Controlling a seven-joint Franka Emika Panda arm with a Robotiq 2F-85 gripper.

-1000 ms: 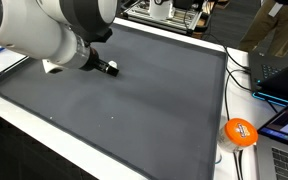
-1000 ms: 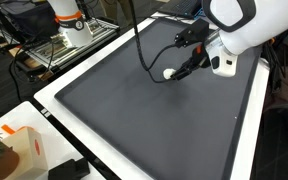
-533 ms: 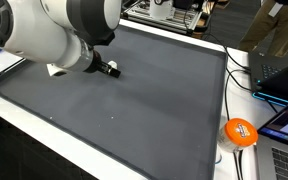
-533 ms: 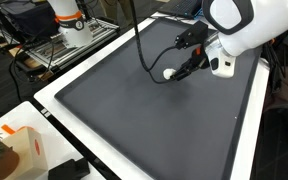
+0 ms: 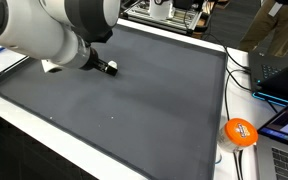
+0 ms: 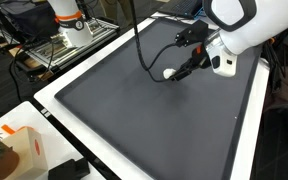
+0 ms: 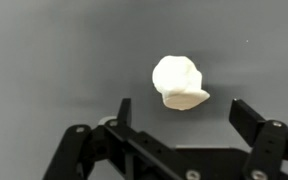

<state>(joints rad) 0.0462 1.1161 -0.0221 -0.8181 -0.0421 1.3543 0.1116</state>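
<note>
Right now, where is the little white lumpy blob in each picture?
In an exterior view: the small white lumpy blob lies above the middle, beside the black claw.
In an exterior view: the blob shows just beside the black claw's tip, by the big white robot arm at upper left.
Wrist view: the blob sits mid-picture, just above the open claw.
Shared landmark: the dark grey mat under everything.

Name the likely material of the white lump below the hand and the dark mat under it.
White rounded lump: smooth, matte, folded-looking, perhaps soft foam, dough or plastic; unclear. Dark grey mat: matte, faintly grained, probably rubber or fabric-topped foam.
</note>
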